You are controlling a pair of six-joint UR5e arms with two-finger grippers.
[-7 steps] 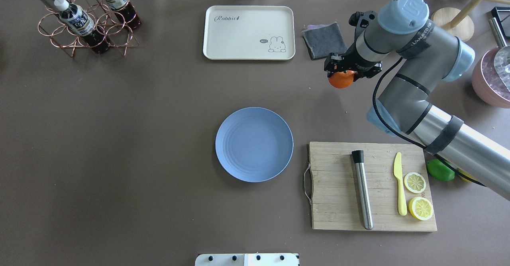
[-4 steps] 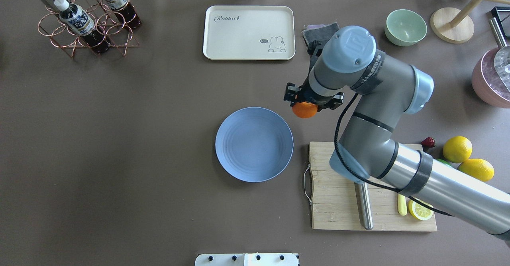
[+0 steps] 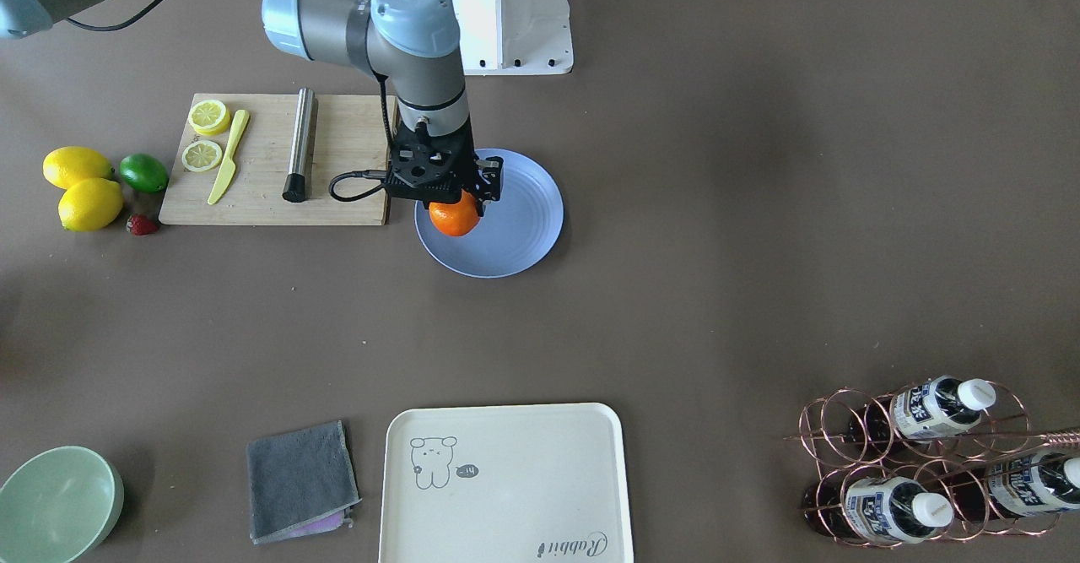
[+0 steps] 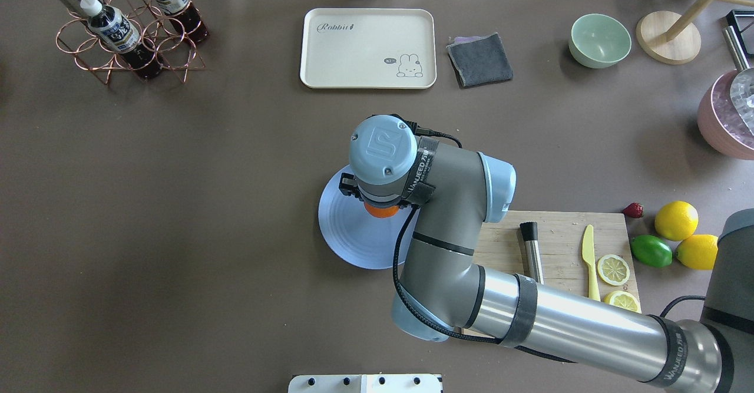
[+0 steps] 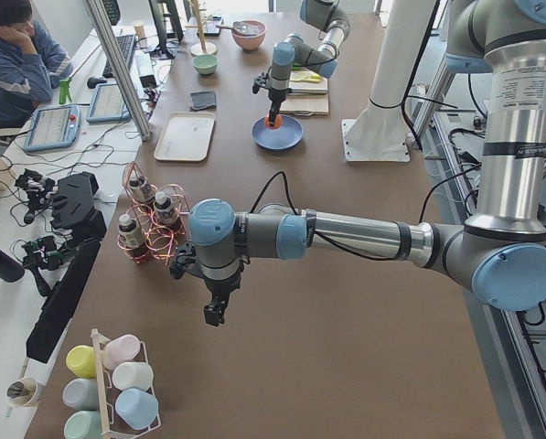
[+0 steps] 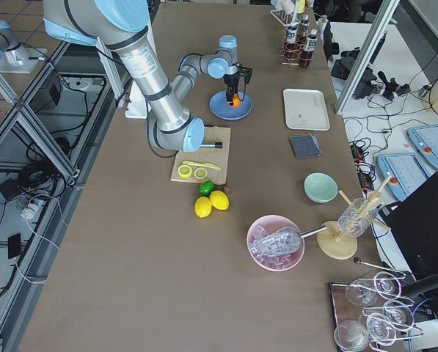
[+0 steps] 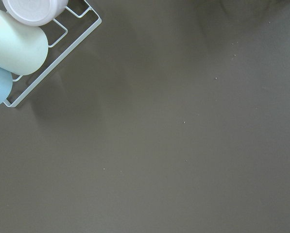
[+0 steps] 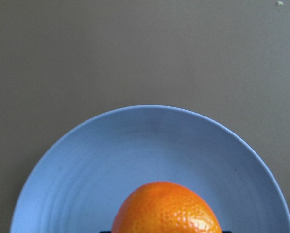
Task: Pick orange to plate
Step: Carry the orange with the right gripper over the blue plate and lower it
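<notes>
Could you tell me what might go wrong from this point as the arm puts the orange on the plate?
1. The right pincer holds the orange, seemingly a little above the plate. Released from there, the round fruit could bounce and roll over the shallow rim.
2. Lowering too far could squash the orange against the plate, or shove the plate toward the cutting board beside it.

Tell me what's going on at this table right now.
The right hand grips the orange low over the blue plate and has not let go of it. The left hand hangs over the table at its other end, near a rack of cups, taking no part.
</notes>
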